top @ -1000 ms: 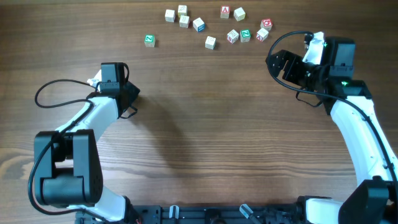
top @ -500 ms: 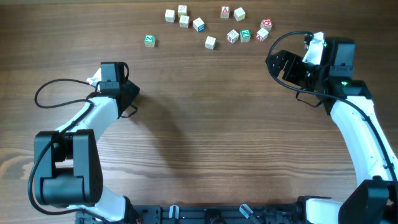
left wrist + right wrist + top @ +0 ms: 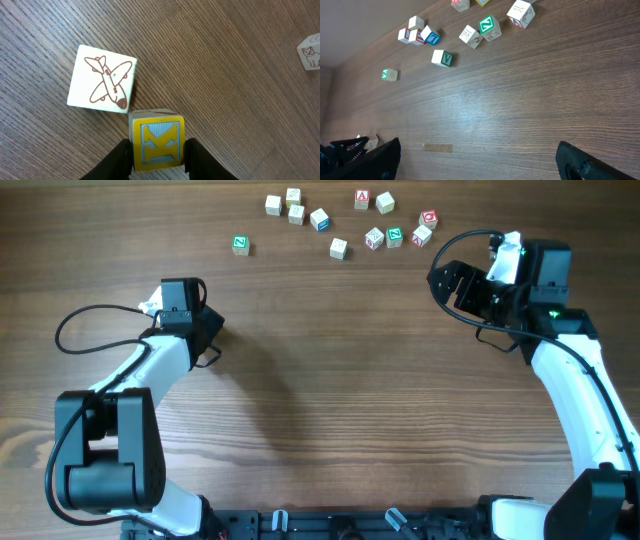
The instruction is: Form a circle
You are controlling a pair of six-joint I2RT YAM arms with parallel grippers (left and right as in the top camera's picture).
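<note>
Left wrist view: left pincer [image 3: 157, 152] snug against both sides of yellow K cube [image 3: 157, 140]; right pincer [image 3: 477, 154] wide apart.

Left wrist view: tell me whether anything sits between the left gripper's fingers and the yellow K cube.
Nothing visible does. The yellow K cube sits between the fingers of the left gripper, one on each side. The airplane cube lies just beyond its far corner, outside the fingers' path. Whether the fingers press the cube cannot be told.
</note>
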